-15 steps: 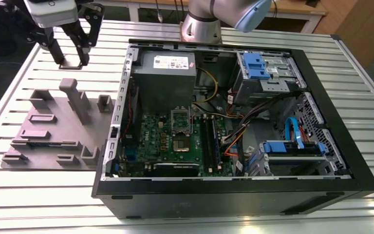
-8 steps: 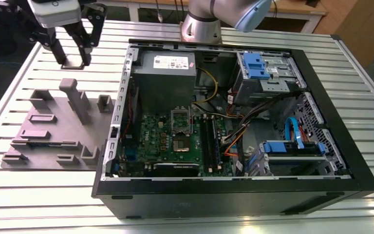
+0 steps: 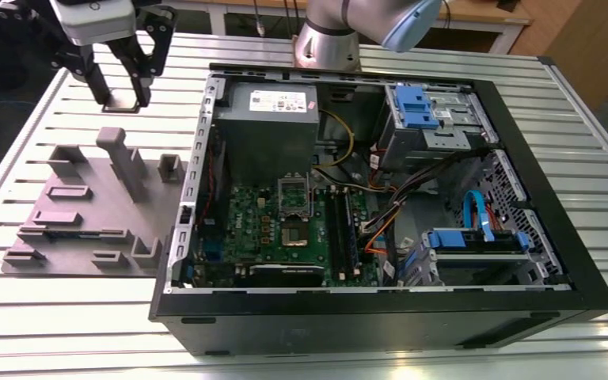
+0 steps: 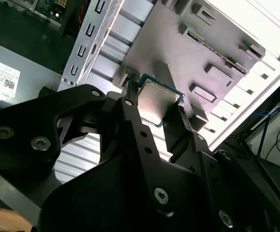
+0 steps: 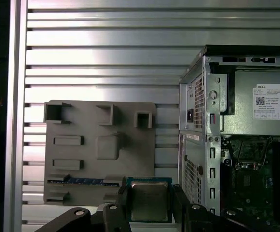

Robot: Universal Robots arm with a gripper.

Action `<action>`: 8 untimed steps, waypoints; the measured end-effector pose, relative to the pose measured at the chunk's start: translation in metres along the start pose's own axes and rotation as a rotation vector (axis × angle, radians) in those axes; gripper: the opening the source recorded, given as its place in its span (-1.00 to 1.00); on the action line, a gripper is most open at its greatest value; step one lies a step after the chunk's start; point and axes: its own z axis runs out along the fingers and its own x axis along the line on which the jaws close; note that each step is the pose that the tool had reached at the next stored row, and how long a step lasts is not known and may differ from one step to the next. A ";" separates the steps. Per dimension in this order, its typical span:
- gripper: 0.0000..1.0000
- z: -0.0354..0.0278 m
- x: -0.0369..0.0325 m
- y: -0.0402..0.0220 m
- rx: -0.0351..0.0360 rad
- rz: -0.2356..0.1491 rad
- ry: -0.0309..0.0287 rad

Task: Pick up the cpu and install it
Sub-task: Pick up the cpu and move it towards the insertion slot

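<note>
The gripper (image 3: 121,103) hangs at the upper left of the exterior view. Its jaws clamp the cpu (image 4: 158,100) between them.

An open black computer case (image 3: 367,321) lies on a slatted aluminium table (image 3: 72,332). Inside it are a grey power supply (image 3: 272,119) with a white label, a green motherboard (image 3: 256,229), two blue drive caddies (image 3: 415,107) (image 3: 462,240) and loose orange and blue cables. At the exterior view's left, just beside the case, sits a grey fixture plate (image 3: 104,210) with slots and upright posts; in the first wrist view a memory stick (image 5: 79,181) rests in one slot.
</note>
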 end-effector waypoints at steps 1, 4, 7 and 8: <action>-0.09 0.0000 -0.0003 0.0000 0.0000 0.000 0.0000; -0.09 0.0000 -0.0013 0.0000 0.0000 0.000 0.0000; -0.09 -0.0001 -0.0027 0.0000 0.0000 0.000 0.0000; -0.09 0.0000 -0.0031 0.0000 -0.0001 0.000 -0.0001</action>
